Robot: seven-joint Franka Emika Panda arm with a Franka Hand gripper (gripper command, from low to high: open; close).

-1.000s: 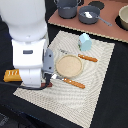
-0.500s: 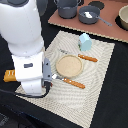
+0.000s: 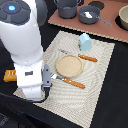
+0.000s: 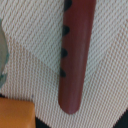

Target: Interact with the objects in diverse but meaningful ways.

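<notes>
Sausage first: a thin reddish-brown toy sausage (image 4: 75, 52) with dark grill marks lies flat on the ribbed cream placemat (image 3: 95, 95), close under the wrist camera, its long axis roughly across that corner of the mat. It looks smooth and round, likely to roll. A yellow-orange loaf (image 3: 9, 75) sits just off the mat on the dark bench (image 3: 112, 107). Farther off stand a round tan plate (image 3: 68, 65) and a pale blue house-shaped carton (image 3: 85, 42). Whether the end effector is released or clenched, I cannot tell.
</notes>
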